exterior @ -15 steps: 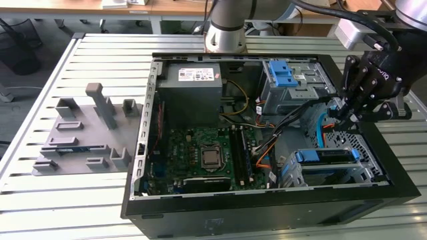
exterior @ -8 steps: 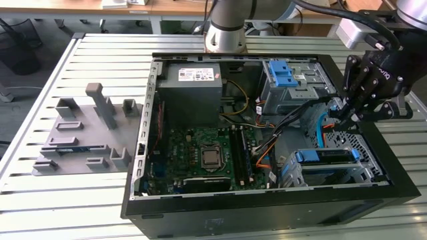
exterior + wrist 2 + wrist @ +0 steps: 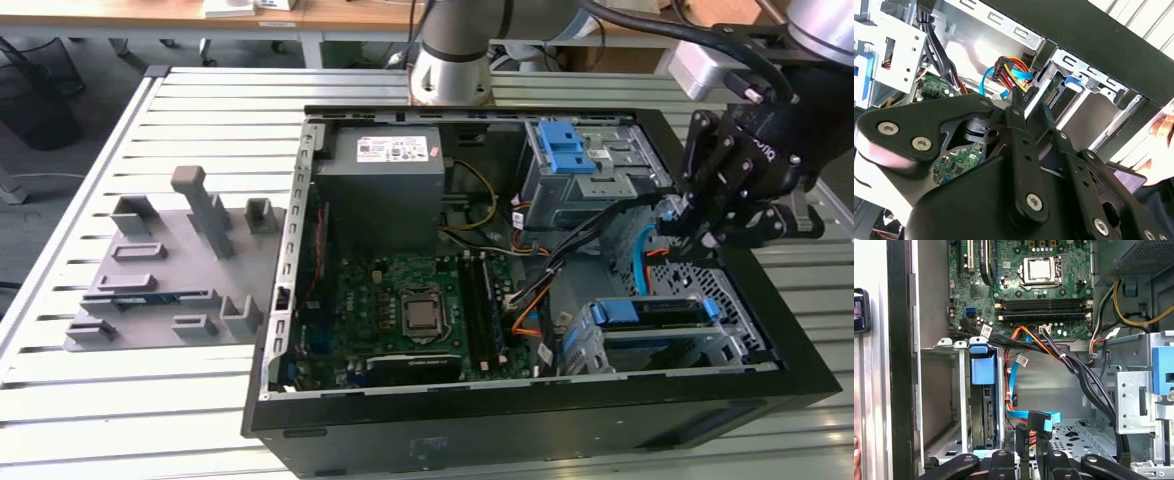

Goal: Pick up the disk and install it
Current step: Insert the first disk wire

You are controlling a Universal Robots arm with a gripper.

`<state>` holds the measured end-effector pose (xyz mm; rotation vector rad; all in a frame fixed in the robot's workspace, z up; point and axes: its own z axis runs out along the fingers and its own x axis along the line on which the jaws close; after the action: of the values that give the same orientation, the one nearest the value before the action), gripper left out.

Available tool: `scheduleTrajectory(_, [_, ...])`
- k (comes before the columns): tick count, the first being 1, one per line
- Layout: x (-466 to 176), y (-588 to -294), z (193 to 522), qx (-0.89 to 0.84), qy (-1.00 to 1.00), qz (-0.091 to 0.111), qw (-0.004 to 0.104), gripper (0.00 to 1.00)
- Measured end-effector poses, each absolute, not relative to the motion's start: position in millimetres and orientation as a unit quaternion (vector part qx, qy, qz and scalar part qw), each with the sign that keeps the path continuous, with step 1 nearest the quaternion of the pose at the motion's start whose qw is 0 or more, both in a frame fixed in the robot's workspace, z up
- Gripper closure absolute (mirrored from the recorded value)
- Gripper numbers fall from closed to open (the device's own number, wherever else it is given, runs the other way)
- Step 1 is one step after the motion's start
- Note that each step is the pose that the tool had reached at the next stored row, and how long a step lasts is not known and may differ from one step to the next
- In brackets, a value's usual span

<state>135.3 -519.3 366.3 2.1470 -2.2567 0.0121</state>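
Observation:
The disk (image 3: 650,312), silver in a blue carrier, sits in the lower bay at the front right corner of the open computer case (image 3: 534,420). In the first wrist view the disk (image 3: 985,410) stands on edge in the bay under its blue tab. My gripper (image 3: 678,232) hangs over the case's right side, just behind that bay. Its fingers are part open with a small gap between them. In the second wrist view the gripper (image 3: 1026,100) has its tips at a black plug with coloured wires (image 3: 1013,70), beside the disk (image 3: 1056,95). A blue data cable (image 3: 1039,417) lies by the gripper (image 3: 1031,440).
A grey drive cage with blue latches (image 3: 581,160) and the power supply box (image 3: 390,175) stand at the back of the case, the motherboard (image 3: 407,305) in its middle. A grey fixture (image 3: 174,270) lies on the slatted table. A person's hand (image 3: 1164,127) is beyond the case wall.

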Motion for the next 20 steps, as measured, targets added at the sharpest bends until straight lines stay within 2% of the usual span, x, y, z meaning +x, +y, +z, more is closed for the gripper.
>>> scheduleTrajectory(13, [135.3, -518.3, 358.3, 0.688, -0.725, 0.021, 0.03, 0.7])
scheduleTrajectory(14, [135.4, -518.3, 358.3, 0.688, -0.725, 0.022, 0.03, 0.77])
scheduleTrajectory(15, [135.4, -518.2, 358.2, 0.688, -0.725, 0.022, 0.03, 0.77])
scheduleTrajectory(16, [135.4, -518.2, 358.0, 0.688, -0.725, 0.022, 0.03, 0.83])
scheduleTrajectory(18, [135.6, -518.2, 357.5, 0.687, -0.726, 0.016, 0.025, 0.84])
scheduleTrajectory(20, [135.6, -518.2, 357.2, 0.686, -0.727, 0.005, 0.015, 0.84])
